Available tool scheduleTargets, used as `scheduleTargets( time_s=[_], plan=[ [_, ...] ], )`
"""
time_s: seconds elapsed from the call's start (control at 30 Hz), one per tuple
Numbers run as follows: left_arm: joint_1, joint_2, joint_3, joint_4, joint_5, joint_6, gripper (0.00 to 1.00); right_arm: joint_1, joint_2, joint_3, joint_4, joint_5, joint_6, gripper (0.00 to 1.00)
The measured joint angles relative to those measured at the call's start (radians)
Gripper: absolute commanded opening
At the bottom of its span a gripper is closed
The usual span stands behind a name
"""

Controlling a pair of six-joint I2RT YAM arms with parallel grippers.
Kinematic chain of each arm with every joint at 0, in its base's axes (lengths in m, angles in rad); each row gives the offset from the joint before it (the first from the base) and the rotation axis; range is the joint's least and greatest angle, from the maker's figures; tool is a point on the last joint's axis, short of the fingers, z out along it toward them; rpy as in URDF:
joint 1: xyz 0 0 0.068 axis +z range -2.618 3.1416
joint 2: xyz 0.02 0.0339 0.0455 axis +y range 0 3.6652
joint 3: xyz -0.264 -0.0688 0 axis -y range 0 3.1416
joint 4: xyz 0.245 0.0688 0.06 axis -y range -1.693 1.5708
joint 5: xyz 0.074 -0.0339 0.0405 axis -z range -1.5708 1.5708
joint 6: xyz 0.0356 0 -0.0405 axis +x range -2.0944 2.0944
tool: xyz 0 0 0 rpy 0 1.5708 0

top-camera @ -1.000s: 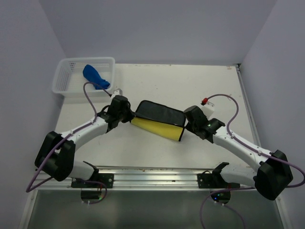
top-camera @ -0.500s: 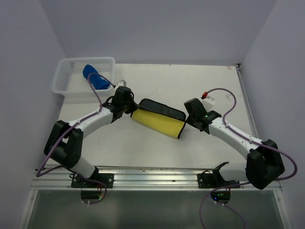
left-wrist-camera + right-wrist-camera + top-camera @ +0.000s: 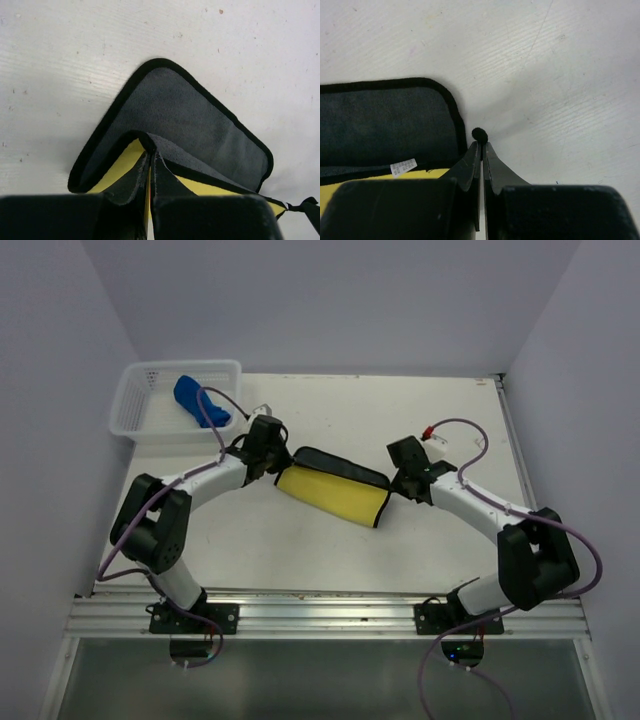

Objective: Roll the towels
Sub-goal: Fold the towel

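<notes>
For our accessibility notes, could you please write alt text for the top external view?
Seen from above, the left claw and right claw pinch opposite ends of a yellow and grey towel, folded over itself, on a white table. A white basket holding a blue cloth sits at the table's far left corner.

The right hand (image 3: 482,146) pinches a corner of the towel (image 3: 380,125).

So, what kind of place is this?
Likely a robot lab cell: bare walls around a white table, arm bases on a metal rail, left hand and right hand pinching a yellow towel.
</notes>
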Motion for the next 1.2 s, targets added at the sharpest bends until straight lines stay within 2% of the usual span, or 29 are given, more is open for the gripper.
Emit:
scheduleTargets(
  time_s=[0.73, 0.8, 0.87, 0.93, 1.0, 1.2],
  plan=[
    [0.013, 0.14, 0.105, 0.015, 0.009, 0.002, 0.03, -0.076, 0.132, 0.071, 0.063, -0.031, -0.046, 0.0],
    [0.014, 0.146, 0.112, 0.018, 0.009, 0.002, 0.07, -0.08, 0.143, 0.077, 0.067, -0.033, -0.049, 0.0],
    [0.015, 0.151, 0.117, 0.022, 0.009, 0.002, 0.17, -0.084, 0.154, 0.08, 0.069, -0.036, -0.05, 0.0],
    [0.016, 0.156, 0.12, 0.026, 0.01, 0.005, 0.22, -0.088, 0.164, 0.082, 0.072, -0.038, -0.052, 0.0],
    [0.017, 0.159, 0.121, 0.027, 0.01, 0.006, 0.34, -0.092, 0.175, 0.084, 0.074, -0.045, -0.053, 0.0],
    [0.018, 0.162, 0.123, 0.027, 0.012, 0.01, 0.4, -0.11, 0.215, 0.094, 0.076, -0.075, -0.055, 0.02]
  ],
)
